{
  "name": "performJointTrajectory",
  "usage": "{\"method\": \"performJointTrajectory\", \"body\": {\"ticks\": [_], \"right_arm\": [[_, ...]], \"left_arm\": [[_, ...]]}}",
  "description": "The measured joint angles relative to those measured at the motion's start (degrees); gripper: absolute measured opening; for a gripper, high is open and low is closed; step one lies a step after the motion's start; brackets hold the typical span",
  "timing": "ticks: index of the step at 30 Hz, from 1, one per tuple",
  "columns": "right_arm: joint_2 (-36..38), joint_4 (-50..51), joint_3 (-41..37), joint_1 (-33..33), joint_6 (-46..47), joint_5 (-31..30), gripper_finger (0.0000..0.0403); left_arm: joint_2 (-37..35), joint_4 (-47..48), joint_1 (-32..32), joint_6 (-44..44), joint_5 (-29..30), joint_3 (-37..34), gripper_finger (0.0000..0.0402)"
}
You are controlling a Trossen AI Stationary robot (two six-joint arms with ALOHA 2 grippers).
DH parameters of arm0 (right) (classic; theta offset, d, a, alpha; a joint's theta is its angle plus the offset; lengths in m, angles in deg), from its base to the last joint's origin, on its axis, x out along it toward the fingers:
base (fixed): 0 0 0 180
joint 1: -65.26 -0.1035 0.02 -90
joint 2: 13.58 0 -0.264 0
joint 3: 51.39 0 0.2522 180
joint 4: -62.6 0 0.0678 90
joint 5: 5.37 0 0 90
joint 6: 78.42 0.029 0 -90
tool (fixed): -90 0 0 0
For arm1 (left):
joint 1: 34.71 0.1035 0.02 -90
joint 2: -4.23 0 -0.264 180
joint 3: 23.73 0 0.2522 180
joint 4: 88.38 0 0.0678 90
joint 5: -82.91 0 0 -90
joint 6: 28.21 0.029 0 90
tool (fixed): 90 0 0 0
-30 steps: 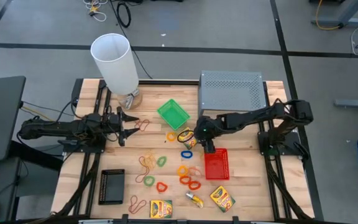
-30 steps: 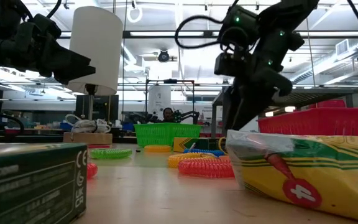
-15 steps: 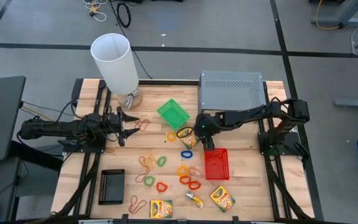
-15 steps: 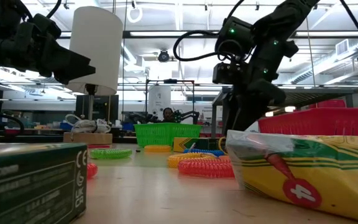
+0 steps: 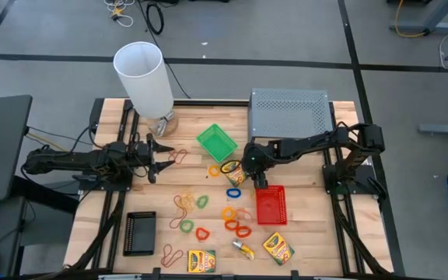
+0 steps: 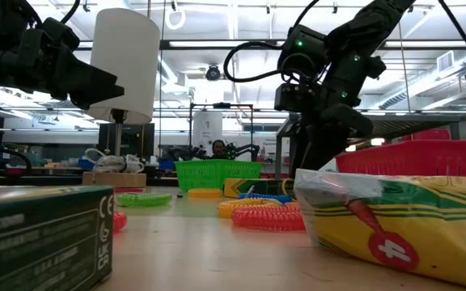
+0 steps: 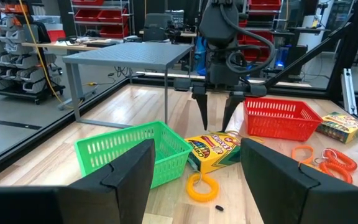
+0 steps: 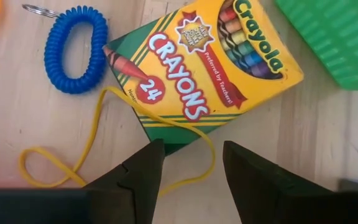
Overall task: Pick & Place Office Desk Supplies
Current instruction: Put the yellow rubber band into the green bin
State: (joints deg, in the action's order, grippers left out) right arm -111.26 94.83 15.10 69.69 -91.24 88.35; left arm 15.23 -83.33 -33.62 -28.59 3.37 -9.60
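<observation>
A yellow-green crayon box [image 8: 204, 68] lies flat on the table beside the green tray [image 5: 216, 141], with a thin yellow rubber band [image 8: 92, 149] trailing from its near end. My right gripper [image 7: 215, 124] hangs just above that box, slanting down. It is open, its fingertips [image 8: 135, 171] standing over the box's end without touching. A blue coil band [image 8: 76, 50] lies next to the box. My left gripper [image 5: 155, 158] waits open and level at the table's left, holding nothing.
The red tray [image 5: 271, 204] sits just near-side of my right gripper. The grey perforated riser [image 5: 290, 113] and the tall white cylinder [image 5: 142, 74] stand at the far edge. Coloured loop bands [image 5: 236, 219], rubber bands [image 5: 183, 202], a black tray [image 5: 140, 233] and two crayon boxes [image 5: 201, 260] lie toward the near edge.
My right gripper has eased down and a little toward the table's left, closer to the crayon box. Nothing on the table has moved.
</observation>
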Motion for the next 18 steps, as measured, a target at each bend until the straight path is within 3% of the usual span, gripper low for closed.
{"method": "performJointTrajectory", "body": {"ticks": [10,18], "right_arm": [[-1.85,5.73,4.18,-0.24,-1.71,0.28,0.0171],[-3.69,9.64,7.66,-1.33,-4.12,2.26,0.007]], "left_arm": [[0.0,-0.04,0.01,0.01,-0.02,0.01,0.0241],[0.01,-0.01,0.01,0.02,-0.2,-0.01,0.0241]]}}
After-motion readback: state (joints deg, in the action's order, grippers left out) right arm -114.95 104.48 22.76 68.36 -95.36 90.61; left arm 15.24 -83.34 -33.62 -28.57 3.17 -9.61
